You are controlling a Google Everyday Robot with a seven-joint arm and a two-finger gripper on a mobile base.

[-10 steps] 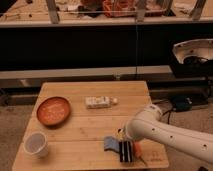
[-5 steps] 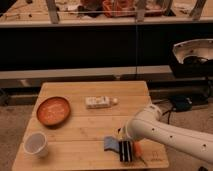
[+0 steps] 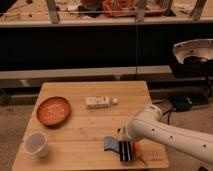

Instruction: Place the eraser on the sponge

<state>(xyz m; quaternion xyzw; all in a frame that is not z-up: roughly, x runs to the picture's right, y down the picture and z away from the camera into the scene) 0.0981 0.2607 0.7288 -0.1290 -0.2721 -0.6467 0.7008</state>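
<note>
Gripper (image 3: 126, 150) is standing at the sponge's (image 3: 110, 143) three o'clock, toward the table's (image 3: 90, 127) five o'clock; its grip cannot be told.

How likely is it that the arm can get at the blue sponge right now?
Probably yes. The gripper hangs low by the table's front edge, right beside the sponge, with nothing between them. The plate and cup lie well off to the side.
</note>
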